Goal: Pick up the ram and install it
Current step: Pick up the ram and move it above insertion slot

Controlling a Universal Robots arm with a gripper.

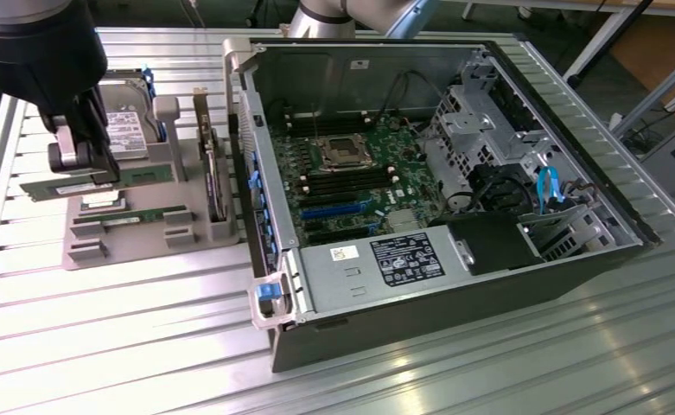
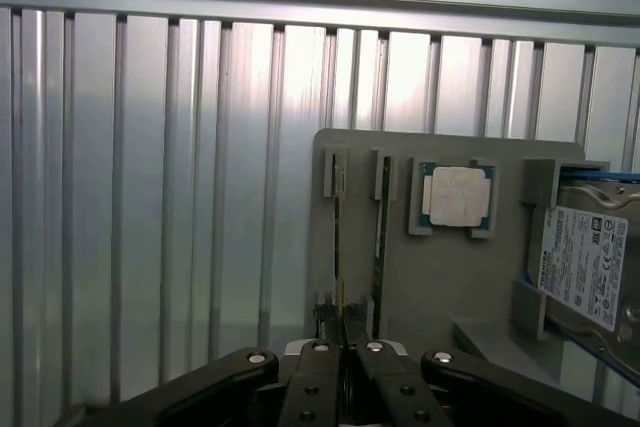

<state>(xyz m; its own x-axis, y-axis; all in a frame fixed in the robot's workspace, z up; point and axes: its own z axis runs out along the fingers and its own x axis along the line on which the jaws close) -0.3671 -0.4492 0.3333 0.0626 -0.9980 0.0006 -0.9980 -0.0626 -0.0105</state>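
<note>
above grey plastic tray [image 2: 400,277], claw [image 2: 345,332] clamped on thin flat green ram [image 1: 70,187]; ribbed aluminium table [image 1: 106,328] beneath.

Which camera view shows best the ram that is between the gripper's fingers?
The exterior view: there the ram is seen side-on under the gripper, a long green board with a white label. The wrist view gives its thin edge, running in between the shut fingers.
</note>
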